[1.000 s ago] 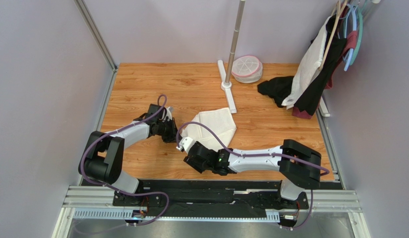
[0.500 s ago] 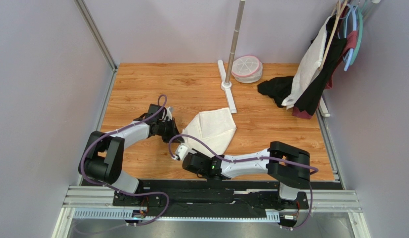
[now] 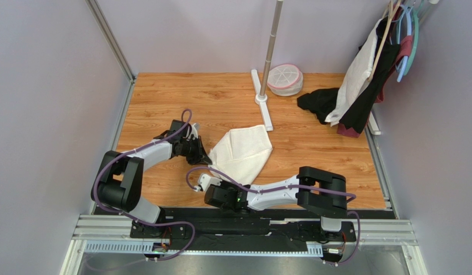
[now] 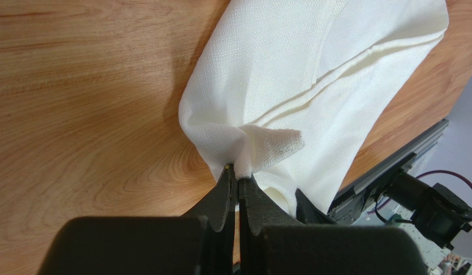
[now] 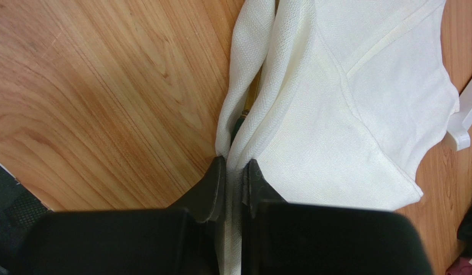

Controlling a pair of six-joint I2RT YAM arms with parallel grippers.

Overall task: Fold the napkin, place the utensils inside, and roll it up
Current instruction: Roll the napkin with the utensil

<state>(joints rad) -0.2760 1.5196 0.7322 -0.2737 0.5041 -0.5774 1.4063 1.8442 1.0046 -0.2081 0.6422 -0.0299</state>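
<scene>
Mid-counter, toward the near edge: large cream-white soft cloth napkin (image 3: 244, 150) lies on the light-brown wood-grain counter (image 3: 163, 97), bunched into a rough folded wedge, not flat.
Left end effector (image 4: 238, 176): jaws together, clamped on a small pinch of napkin at its left edge; cloth tents up to the tips.
Right end effector (image 5: 233, 167): jaws together on a long fold ridge at the napkin's near-left edge; cloth runs btwn the tips.
Slim fork, dark handle, gold tines (image 5: 244, 114): only a dark-and-gold sliver shows deep in the fold gap, right wrist view. Prob. the fork, can't be sure. Not visible from above.
Done so far: napkin looks doubled over w/ hems stacked in several layers; fork seems to be inside.
Left to do: the roll. No tight tube yet; cloth is loose and lopsided.
Step in hand, my guess: both arms grip the same left side to start rolling it over.
Watch for: thin pinches may slip; fork could slide out of the open fold end.
Also around: white pole stand (image 3: 269, 51) and black cloth (image 3: 315, 102) at far side, well apart from the napkin.
</scene>
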